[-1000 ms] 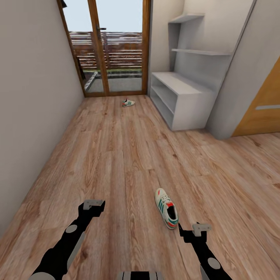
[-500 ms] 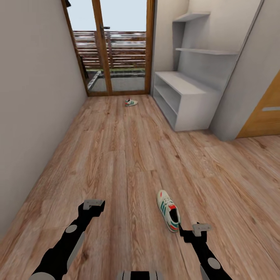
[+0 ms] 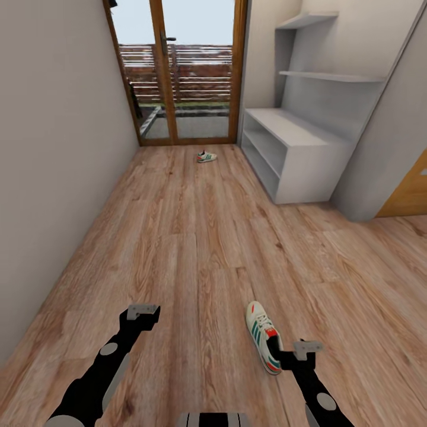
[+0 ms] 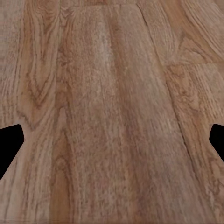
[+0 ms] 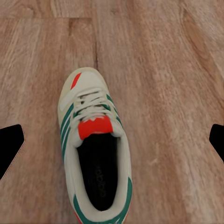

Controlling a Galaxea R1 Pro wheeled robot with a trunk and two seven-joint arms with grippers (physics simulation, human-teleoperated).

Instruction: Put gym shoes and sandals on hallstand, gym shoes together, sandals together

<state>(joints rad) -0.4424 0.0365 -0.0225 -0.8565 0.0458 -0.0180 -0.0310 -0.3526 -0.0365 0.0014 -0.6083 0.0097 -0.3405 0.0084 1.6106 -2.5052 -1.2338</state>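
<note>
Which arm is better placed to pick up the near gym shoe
Right. The near gym shoe lies just ahead of the right claw and centred under its wrist camera; the left claw hangs over bare floor.

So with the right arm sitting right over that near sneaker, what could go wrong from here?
1. The near sneaker lies loose on the wood floor under the open right gripper; a careless descent could nudge it aside rather than grip it.
2. The far sneaker lies by the glass door, well away; placing the pair side by side on the shoe rack needs a second trip.
</note>
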